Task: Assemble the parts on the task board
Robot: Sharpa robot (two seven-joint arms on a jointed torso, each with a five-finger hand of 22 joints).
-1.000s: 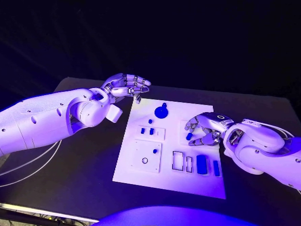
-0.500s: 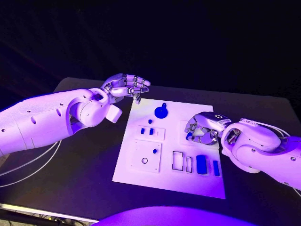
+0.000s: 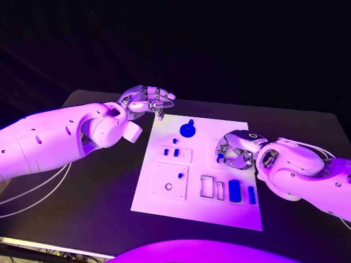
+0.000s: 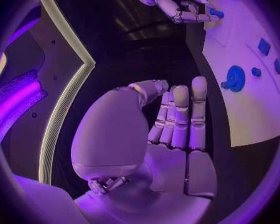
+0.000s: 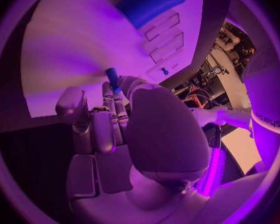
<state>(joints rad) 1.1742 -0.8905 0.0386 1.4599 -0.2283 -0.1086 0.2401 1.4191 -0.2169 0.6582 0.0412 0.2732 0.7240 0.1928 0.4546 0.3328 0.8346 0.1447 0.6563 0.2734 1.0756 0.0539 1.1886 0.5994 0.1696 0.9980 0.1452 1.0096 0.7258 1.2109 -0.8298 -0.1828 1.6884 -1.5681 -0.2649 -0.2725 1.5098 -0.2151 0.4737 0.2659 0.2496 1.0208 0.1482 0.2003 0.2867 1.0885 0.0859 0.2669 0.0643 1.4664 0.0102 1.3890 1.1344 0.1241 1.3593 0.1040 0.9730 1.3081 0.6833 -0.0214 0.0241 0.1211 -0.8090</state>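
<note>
A small blue part (image 3: 220, 158) is pinched by the right hand (image 3: 237, 149) at centre frame for insertion, while the left hand (image 3: 146, 100), upper left, is curled on nothing.

The table (image 3: 96, 219) in front of me is black and matte, and its far corners fade into a dark background. Its top spreads wide to either side and runs on toward me. Thin white cables (image 3: 25, 197) loop across its left side, sagging in a loose curve and running off the left edge of the head view. A pale strip (image 3: 41, 245) lines the near left edge of the table, slanting down toward the middle. In the left wrist view the same dark tabletop (image 4: 217, 134) shows as a plain, bare band.
</note>
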